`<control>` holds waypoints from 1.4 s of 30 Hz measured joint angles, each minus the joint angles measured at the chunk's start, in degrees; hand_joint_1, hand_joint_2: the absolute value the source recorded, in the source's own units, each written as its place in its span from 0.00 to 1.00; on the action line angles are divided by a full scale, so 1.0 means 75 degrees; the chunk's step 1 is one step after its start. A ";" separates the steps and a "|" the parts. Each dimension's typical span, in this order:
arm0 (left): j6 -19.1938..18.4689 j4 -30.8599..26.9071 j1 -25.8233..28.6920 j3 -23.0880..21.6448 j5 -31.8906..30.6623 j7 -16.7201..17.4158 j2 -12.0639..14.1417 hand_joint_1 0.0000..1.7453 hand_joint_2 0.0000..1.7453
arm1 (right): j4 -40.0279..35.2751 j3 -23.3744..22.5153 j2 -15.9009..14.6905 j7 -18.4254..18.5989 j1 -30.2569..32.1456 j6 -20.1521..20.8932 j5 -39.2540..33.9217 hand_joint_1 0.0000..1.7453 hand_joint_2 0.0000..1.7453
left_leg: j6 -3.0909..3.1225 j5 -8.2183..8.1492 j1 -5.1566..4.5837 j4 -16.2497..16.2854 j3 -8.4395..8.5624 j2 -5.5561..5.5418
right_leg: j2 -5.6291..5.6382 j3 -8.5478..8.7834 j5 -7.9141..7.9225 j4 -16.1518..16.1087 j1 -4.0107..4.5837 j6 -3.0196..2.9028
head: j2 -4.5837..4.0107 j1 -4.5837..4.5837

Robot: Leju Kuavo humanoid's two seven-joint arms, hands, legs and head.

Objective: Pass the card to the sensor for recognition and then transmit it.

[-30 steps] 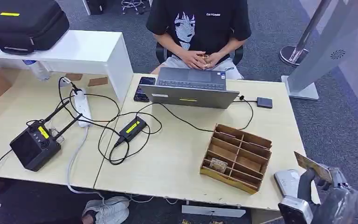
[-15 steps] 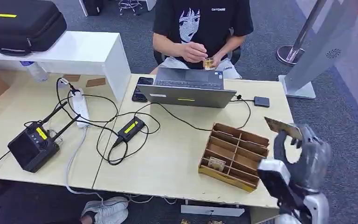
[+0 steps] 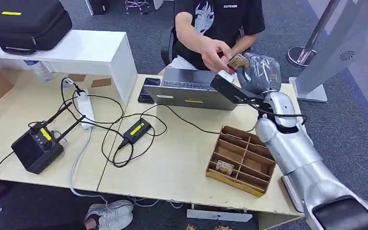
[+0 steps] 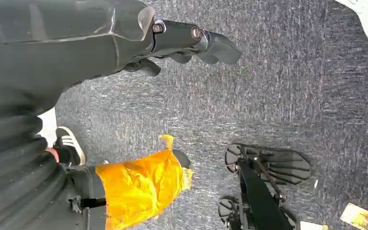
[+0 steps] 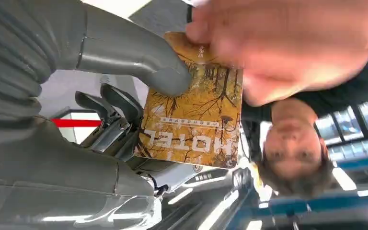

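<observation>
My right hand (image 3: 259, 72) is raised over the laptop's far edge and holds out a yellow-brown hotel card (image 3: 238, 61) towards the seated person. In the right wrist view my thumb (image 5: 139, 62) presses the card (image 5: 196, 120) against the darker fingers behind it. The person's hand (image 3: 214, 51) has reached forward, and its fingers (image 5: 287, 43) grip the card's far end. My left hand (image 4: 191, 40) hangs beside my body over the grey carpet, fingers apart and holding nothing.
A wooden divided tray (image 3: 263, 165) with one card (image 3: 224, 166) in it lies below my right arm. A grey laptop (image 3: 191, 91), a phone (image 3: 148, 90), cables, a power strip (image 3: 85, 109) and a black antenna box (image 3: 36, 148) share the table.
My right arm rose from the table's front right corner and swung across to the person with the card. The person reached out and took hold of the card's far end.
</observation>
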 joint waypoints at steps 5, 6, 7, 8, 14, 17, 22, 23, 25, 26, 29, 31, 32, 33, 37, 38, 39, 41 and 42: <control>0.0000 0.0000 0.0009 -0.0026 0.0014 -0.0009 0.0018 0.00 1.00 | 0.0720 0.0204 0.0154 -0.0113 -0.0283 0.0177 -0.0238 0.00 1.00 | 0.0001 -0.0002 0.0000 0.0000 -0.0014 0.0002 | 0.0000 -0.0014 -0.0001 -0.0001 0.0000 0.0000 | 0.0000 0.0000; 0.0000 0.0000 0.0009 -0.0026 0.0032 -0.0012 0.0018 0.00 1.00 | 0.0800 0.0222 0.0192 -0.0213 -0.0306 0.0321 -0.0403 0.00 1.00 | 0.0001 -0.0002 0.0000 0.0000 -0.0014 0.0007 | 0.0002 -0.0016 0.0000 -0.0001 0.0000 0.0000 | 0.0000 0.0000; 0.0000 0.0000 0.0009 -0.0026 0.0047 -0.0015 0.0018 0.00 1.00 | 0.0855 0.0239 0.0222 -0.0359 -0.0319 0.0540 -0.0642 0.00 1.00 | 0.0000 -0.0003 0.0000 0.0000 -0.0014 0.0008 | 0.0004 -0.0018 0.0000 -0.0001 0.0000 0.0000 | 0.0000 0.0000; -0.0003 0.0000 0.0010 -0.0026 0.0073 -0.0020 0.0018 0.00 1.00 | 0.0899 0.0245 0.0268 -0.0611 -0.0322 0.1003 -0.1144 0.00 1.00 | 0.0000 -0.0003 0.0000 0.0000 -0.0014 0.0011 | 0.0006 -0.0019 0.0000 -0.0001 0.0000 0.0000 | 0.0000 0.0000; -0.0003 0.0000 0.0032 -0.0023 0.0274 -0.0032 0.0053 0.00 1.00 | 0.0693 0.0344 0.0420 -0.1281 -0.0080 0.2895 -0.3718 0.00 1.00 | -0.0001 -0.0002 0.0004 0.0000 -0.0015 0.0005 | 0.0003 -0.0029 0.0000 0.0000 0.0002 -0.0003 | 0.0000 0.0000; 0.0009 0.0000 0.0052 -0.0015 0.0391 -0.0050 0.0061 0.00 1.00 | 0.0166 0.0365 0.0320 -0.1618 0.0343 0.3462 -0.5052 0.00 1.00 | -0.0001 -0.0002 0.0004 0.0000 -0.0015 0.0006 | 0.0004 -0.0030 -0.0001 -0.0002 0.0001 -0.0002 | 0.0000 0.0000; 0.0142 0.0000 0.0117 0.0078 0.0627 -0.0082 0.0056 0.00 1.00 | -0.1736 0.0449 -0.0351 -0.2060 0.1722 0.3069 -0.5741 0.00 1.00 | 0.0007 -0.0013 0.0001 0.0000 -0.0023 -0.0008 | -0.0013 -0.0023 -0.0007 -0.0017 -0.0001 0.0005 | 0.0000 0.0003; 0.0160 0.0000 0.0133 0.0113 0.0658 -0.0082 0.0053 0.00 1.00 | -0.2167 0.0449 -0.0524 -0.2159 0.2090 0.2936 -0.5765 0.00 1.00 | 0.0013 -0.0022 0.0001 0.0001 -0.0024 -0.0007 | -0.0015 -0.0022 -0.0012 -0.0020 -0.0002 0.0014 | 0.0000 0.0003; 0.0219 0.0000 0.0151 0.0186 0.0746 -0.0082 0.0047 0.00 1.00 | -0.2985 0.0432 -0.0796 -0.2373 0.2828 0.2517 -0.5548 0.00 1.00 | 0.0013 -0.0031 -0.0002 0.0002 -0.0024 -0.0003 | -0.0015 -0.0023 -0.0012 -0.0022 -0.0003 0.0014 | 0.0000 0.0000; 0.0262 0.0000 0.0153 0.0230 0.0783 -0.0082 0.0038 0.00 1.00 | -0.3420 0.0400 -0.0917 -0.2474 0.3199 0.2238 -0.5347 0.00 1.00 | 0.0013 -0.0034 -0.0002 0.0003 -0.0024 -0.0004 | -0.0015 -0.0023 -0.0016 -0.0023 -0.0003 0.0020 | 0.0000 0.0000; 0.0402 0.0000 0.0165 0.0326 0.0892 -0.0082 0.0012 0.00 1.00 | -0.4543 0.0182 -0.1127 -0.2547 0.4374 0.0848 -0.3963 0.00 1.00 | 0.0021 -0.0045 -0.0002 0.0003 -0.0026 -0.0017 | -0.0023 -0.0018 -0.0027 -0.0024 -0.0003 0.0025 | 0.0000 0.0003; 0.0466 0.0000 0.0187 0.0407 0.0915 -0.0082 -0.0005 0.00 1.00 | -0.5266 -0.0040 -0.1206 -0.2518 0.5180 -0.0007 -0.3009 0.00 1.00 | 0.0013 -0.0055 -0.0002 0.0002 -0.0026 -0.0012 | -0.0020 -0.0019 -0.0032 -0.0024 -0.0002 0.0017 | 0.0000 0.0003; 0.0472 0.0000 0.0187 0.0428 0.0921 -0.0082 -0.0012 0.00 1.00 | -0.5458 -0.0114 -0.1230 -0.2518 0.5448 -0.0170 -0.2823 0.00 1.00 | 0.0007 -0.0060 -0.0002 0.0002 -0.0026 -0.0008 | -0.0018 -0.0019 -0.0034 -0.0023 -0.0002 0.0015 | 0.0000 0.0000; 0.0478 0.0000 0.0185 0.0440 0.0938 -0.0082 -0.0023 0.00 1.00 | -0.5697 -0.0198 -0.1256 -0.2494 0.5673 -0.0280 -0.2719 0.00 1.00 | 0.0006 -0.0061 -0.0002 0.0001 -0.0025 -0.0004 | -0.0014 -0.0022 -0.0035 -0.0023 -0.0002 0.0014 | 0.0000 0.0000; 0.0525 0.0000 0.0176 0.0478 0.0938 -0.0082 -0.0043 0.00 1.00 | -0.6248 -0.0460 -0.1323 -0.2324 0.6234 -0.0703 -0.1974 0.00 1.00 | 0.0004 -0.0061 0.0000 0.0002 -0.0019 0.0005 | -0.0013 -0.0027 -0.0040 -0.0023 -0.0002 0.0006 | 0.0000 0.0000; 0.0548 0.0000 0.0176 0.0484 0.0935 -0.0082 -0.0052 0.00 1.00 | -0.6369 -0.0570 -0.1323 -0.2207 0.6409 -0.0983 -0.1524 0.00 1.00 | 0.0004 -0.0061 0.0000 0.0002 -0.0017 0.0000 | -0.0017 -0.0031 -0.0043 -0.0023 -0.0002 0.0010 | 0.0000 0.0003; 0.0548 0.0000 0.0180 0.0484 0.0933 -0.0082 -0.0055 0.00 1.00 | -0.6484 -0.0700 -0.1320 -0.2092 0.6610 -0.1275 -0.1036 0.00 1.00 | 0.0004 -0.0061 -0.0001 0.0002 -0.0017 -0.0006 | -0.0017 -0.0028 -0.0051 -0.0023 -0.0002 0.0020 | 0.0000 0.0000; 0.0548 0.0000 0.0183 0.0489 0.0880 -0.0082 -0.0064 0.00 1.00 | -0.6669 -0.0998 -0.1317 -0.1811 0.6993 -0.1846 0.0097 0.00 1.00 | 0.0004 -0.0062 -0.0002 0.0002 -0.0019 -0.0007 | -0.0018 -0.0013 -0.0050 -0.0023 -0.0003 0.0020 | 0.0000 -0.0003; 0.0548 0.0000 0.0179 0.0489 0.0851 -0.0082 -0.0070 0.00 1.00 | -0.6731 -0.1166 -0.1305 -0.1649 0.7174 -0.2044 0.0795 0.00 1.00 | 0.0007 -0.0064 -0.0001 0.0002 -0.0018 -0.0006 | -0.0018 -0.0011 -0.0050 -0.0023 -0.0002 0.0020 | 0.0000 0.0003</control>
